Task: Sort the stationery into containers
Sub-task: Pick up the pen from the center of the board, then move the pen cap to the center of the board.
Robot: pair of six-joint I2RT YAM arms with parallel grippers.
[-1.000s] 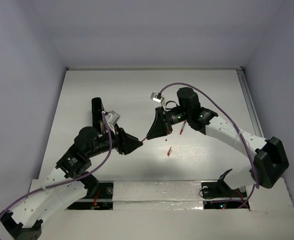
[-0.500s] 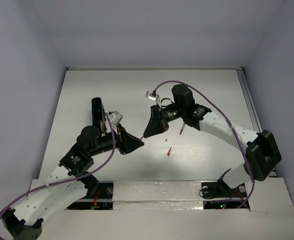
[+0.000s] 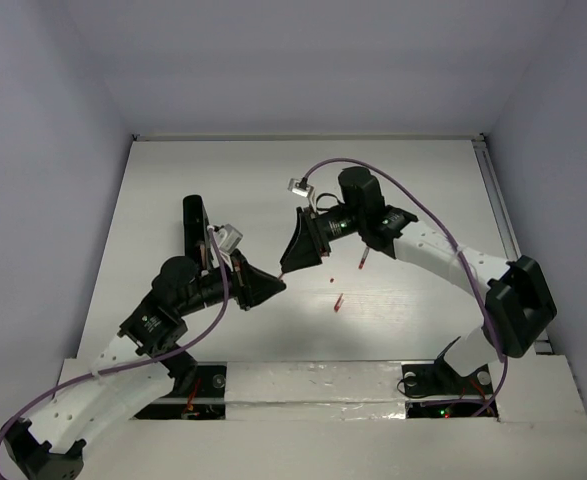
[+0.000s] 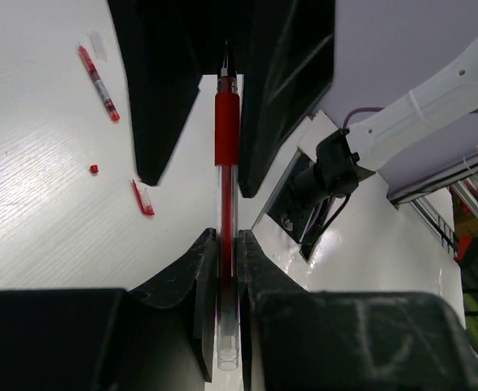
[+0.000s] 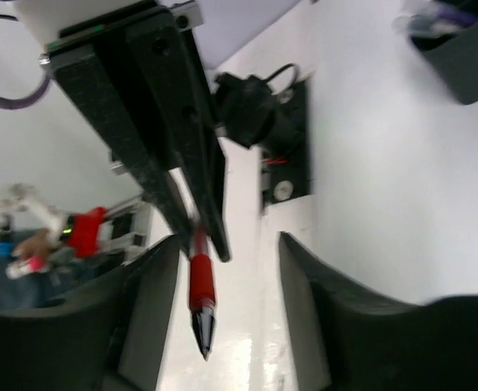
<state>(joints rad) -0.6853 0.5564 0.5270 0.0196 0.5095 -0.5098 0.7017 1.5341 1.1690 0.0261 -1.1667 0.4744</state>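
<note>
Above the middle of the white table (image 3: 423, 180), the two arms are meeting tip to tip over a red-and-white pen (image 4: 227, 130). The left claw (image 4: 226, 244) is pinching the pen's clear barrel near its back end, its jaws pressed together on the plastic. The pen is running straight up the centre of the left wrist view, red sleeve and dark tip pointing away. The right claw (image 5: 226, 244) is standing with its jaws apart, one on either side of the red sleeve, and neither appears to be touching it.

The long black box (image 3: 195, 225) is lying left of centre in the overhead view, just beyond the left arm's wrist. A second pen (image 4: 98, 81) is resting at the upper left of the left wrist view. A tiny red piece (image 4: 94, 169) and a short red piece (image 4: 142, 198) are lying below it on the table.

The pen is likely light and stiff, needing little force. Its smooth clear barrel looks slippery and could pivot in a narrow pinch. The red sleeve probably offers surer purchase. A hold nearer the middle should keep the pen level for lowering lengthwise into the narrow box.
</note>
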